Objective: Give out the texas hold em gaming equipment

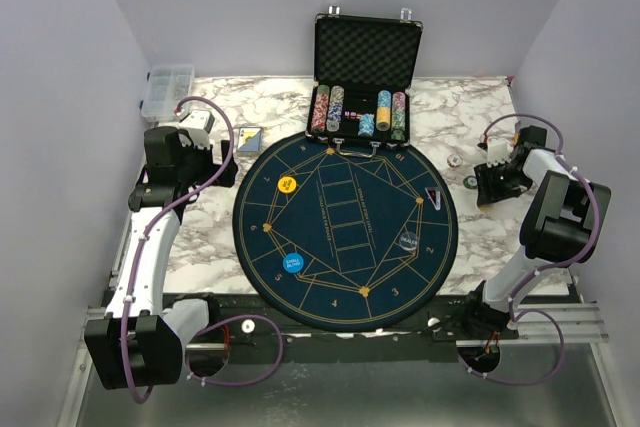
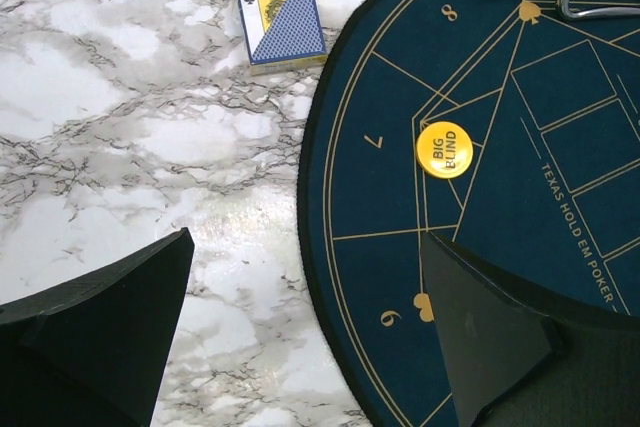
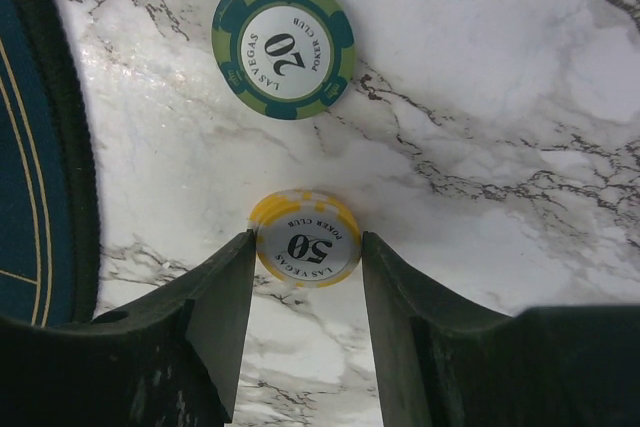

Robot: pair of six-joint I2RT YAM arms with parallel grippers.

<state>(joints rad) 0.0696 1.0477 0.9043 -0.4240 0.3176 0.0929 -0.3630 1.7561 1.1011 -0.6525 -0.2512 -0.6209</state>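
Right gripper (image 3: pixel 307 247) reaches low over the marble table (image 3: pixel 500 97), clasping the yellow chip (image 3: pixel 305 243); left gripper (image 2: pixel 307 239) hovers, spread wide.

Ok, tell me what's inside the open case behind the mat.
The case holds rows of chips in several colours, with dark foam lining its raised lid. Its floor beneath the chips is covered, and the middle slots are too small to make out.

The yellow round disc (image 2: pixel 444 150) reads BIG BLIND. The big round dark-blue mat (image 2: pixel 400 197) bears TEXAS HOLD EM POKER. The green-rimmed round chip (image 3: pixel 284 45) shows LAS VEGAS POKER CLUB 20; the yellow-rimmed round chip (image 3: pixel 306 239), 50. The blue round disc (image 1: pixel 292 264) seems to say SMALL BLIND.
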